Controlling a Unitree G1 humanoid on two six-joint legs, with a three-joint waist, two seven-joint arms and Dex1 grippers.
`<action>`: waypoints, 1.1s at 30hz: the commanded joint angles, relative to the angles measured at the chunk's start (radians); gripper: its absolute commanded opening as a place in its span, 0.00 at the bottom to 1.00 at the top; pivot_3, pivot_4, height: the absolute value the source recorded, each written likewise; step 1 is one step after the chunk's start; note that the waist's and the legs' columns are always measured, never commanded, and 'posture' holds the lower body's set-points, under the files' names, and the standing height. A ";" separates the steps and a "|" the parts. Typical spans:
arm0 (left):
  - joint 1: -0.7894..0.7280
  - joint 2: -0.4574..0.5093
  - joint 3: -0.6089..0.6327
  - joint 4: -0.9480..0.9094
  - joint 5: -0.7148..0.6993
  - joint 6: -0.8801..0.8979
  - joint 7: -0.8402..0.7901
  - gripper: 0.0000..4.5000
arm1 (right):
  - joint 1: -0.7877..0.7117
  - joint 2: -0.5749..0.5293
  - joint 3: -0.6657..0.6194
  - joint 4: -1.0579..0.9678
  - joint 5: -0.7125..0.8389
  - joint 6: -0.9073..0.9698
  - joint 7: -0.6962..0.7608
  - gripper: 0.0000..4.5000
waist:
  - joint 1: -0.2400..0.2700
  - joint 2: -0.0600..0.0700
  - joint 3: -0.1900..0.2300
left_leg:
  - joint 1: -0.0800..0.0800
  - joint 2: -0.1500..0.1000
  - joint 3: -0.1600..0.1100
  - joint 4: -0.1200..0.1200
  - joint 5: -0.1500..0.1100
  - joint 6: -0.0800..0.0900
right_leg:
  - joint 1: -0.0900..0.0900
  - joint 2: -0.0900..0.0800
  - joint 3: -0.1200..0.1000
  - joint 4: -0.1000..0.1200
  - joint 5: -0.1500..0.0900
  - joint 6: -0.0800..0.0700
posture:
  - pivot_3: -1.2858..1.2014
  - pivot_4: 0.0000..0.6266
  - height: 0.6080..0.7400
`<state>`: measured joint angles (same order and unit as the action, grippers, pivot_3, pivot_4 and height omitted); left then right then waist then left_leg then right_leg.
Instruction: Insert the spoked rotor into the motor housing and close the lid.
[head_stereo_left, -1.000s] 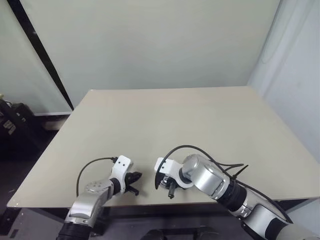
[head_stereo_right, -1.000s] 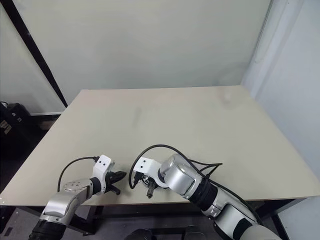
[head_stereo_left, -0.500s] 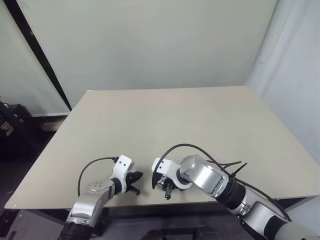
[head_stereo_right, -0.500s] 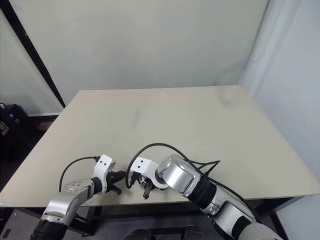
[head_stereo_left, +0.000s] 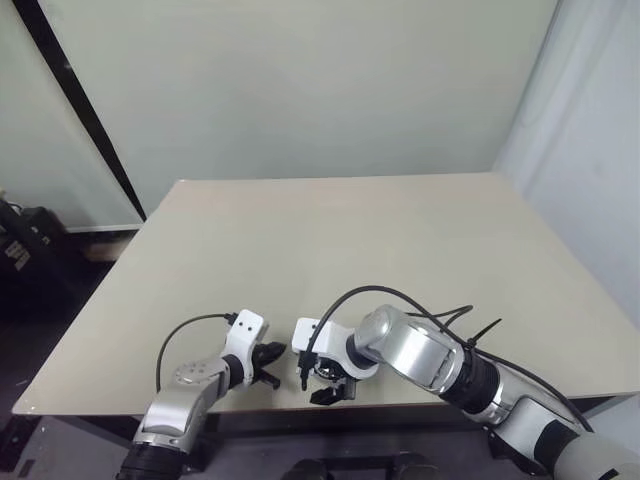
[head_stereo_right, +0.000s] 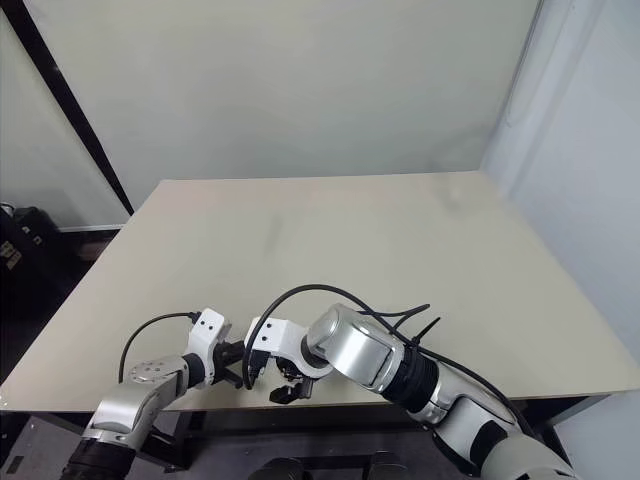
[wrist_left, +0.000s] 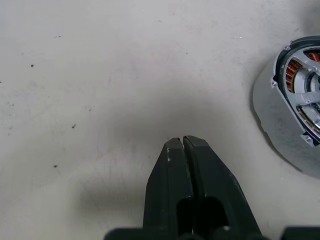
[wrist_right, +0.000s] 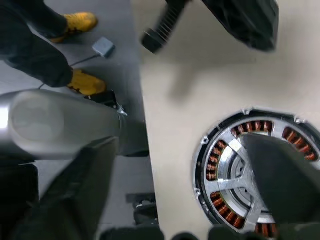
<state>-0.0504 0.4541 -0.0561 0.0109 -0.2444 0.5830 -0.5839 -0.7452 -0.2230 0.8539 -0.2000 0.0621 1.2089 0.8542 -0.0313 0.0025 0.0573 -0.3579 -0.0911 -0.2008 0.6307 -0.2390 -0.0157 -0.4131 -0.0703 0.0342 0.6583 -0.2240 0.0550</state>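
The motor housing (wrist_right: 216, 167) lies near the table's front edge, a round puck with copper-orange coils around a silvery spoked centre. Whether that centre is the spoked rotor I cannot tell. My right gripper (head_stereo_left: 315, 383) hangs just over the housing, pointing down, open, with one finger on each side and nothing between them. My left gripper (wrist_left: 181, 142) is shut and empty, low over bare table, a short way to the left of the housing (wrist_left: 299, 75). The lid is out of view.
The beige table (head_stereo_left: 400, 250) stretches far back and to the right. Both grippers work close to its front edge (head_stereo_left: 420, 408). Below that edge, a person's yellow shoes (wrist_right: 86, 82) stand on the grey floor.
My right gripper has opened wide and shifted left and slightly up, closer to the left gripper. The left gripper has stayed put and shut.
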 joint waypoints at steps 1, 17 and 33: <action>-0.021 0.001 0.004 -0.015 0.005 -0.017 -0.007 0.00 | -0.044 -0.008 -0.071 -0.086 0.035 0.008 -0.012 0.99 | 0.000 0.000 0.000 | 0.000 0.000 0.000 0.000 0.000 0.000 | 0.000 0.000 0.000 0.000 0.000 0.000 | 0.52 0.00 1.00; -0.007 0.000 0.011 -0.031 -0.005 -0.041 -0.029 0.00 | -0.016 -0.321 -0.408 -0.042 -0.079 -0.228 -0.217 0.99 | 0.009 0.000 0.000 | -0.001 -0.001 0.004 0.000 0.000 0.000 | 0.001 -0.001 0.000 -0.002 0.000 0.000 | 0.52 0.00 1.00; -0.016 0.026 0.017 -0.035 -0.003 -0.041 -0.055 0.00 | 0.252 -0.317 -0.390 -0.009 -0.086 -0.401 -0.156 0.99 | 0.005 -0.001 0.000 | -0.001 0.007 0.010 0.002 -0.001 0.002 | 0.002 0.000 0.003 -0.003 0.000 0.000 | 0.52 0.00 1.00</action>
<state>-0.0509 0.4690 -0.0561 0.0097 -0.2463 0.5558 -0.6331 -0.4822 -0.5633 0.5177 -0.1492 -0.0548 0.7956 0.7019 -0.0263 0.0010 0.0578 -0.3590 -0.0840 -0.1906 0.6327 -0.2398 -0.0136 -0.4110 -0.0707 0.0369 0.6557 -0.2240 0.0550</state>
